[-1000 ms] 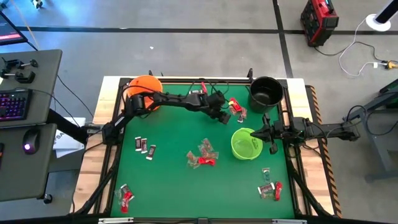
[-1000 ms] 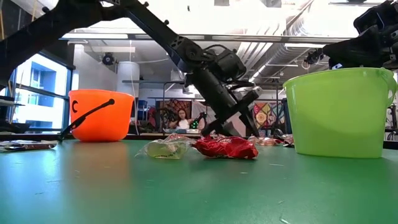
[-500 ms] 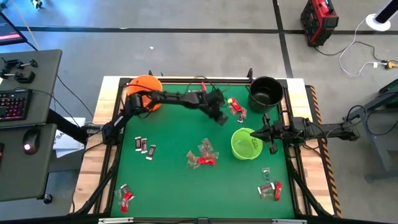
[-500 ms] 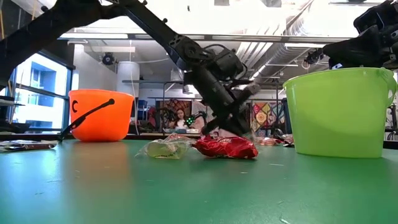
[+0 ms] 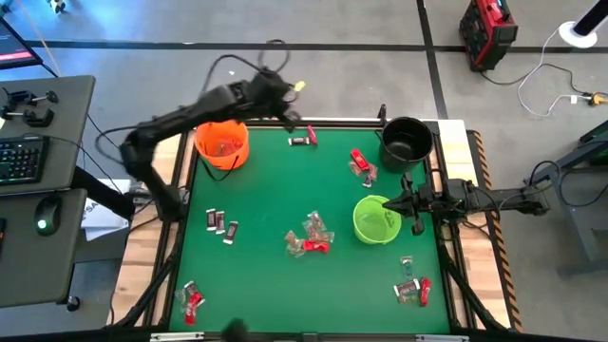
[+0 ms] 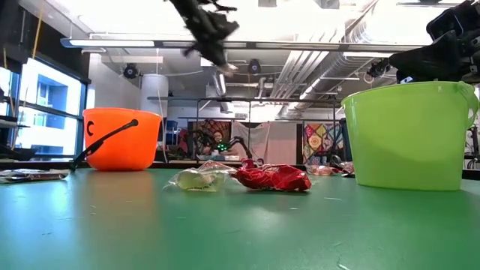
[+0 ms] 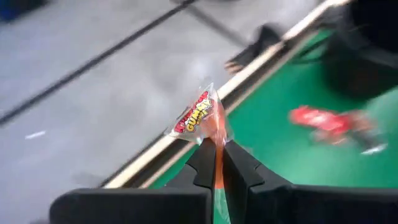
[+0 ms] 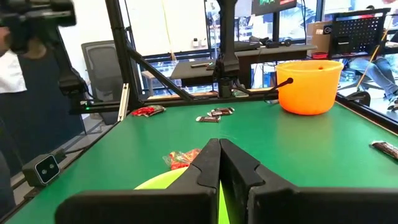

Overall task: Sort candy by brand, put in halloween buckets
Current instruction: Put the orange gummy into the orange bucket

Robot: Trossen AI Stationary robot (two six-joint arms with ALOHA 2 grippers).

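A grey concrete floor (image 5: 313,76) crossed by dark lines surrounds the green surface (image 5: 285,199). At the left edge of the high view stands a grey desk (image 5: 47,190) with a keyboard (image 5: 21,161) and mouse (image 5: 39,225). A red case (image 5: 487,33) sits at the upper right. The low view shows bright windows (image 6: 45,105) at left, ceiling ducts (image 6: 300,64) and strip lights.
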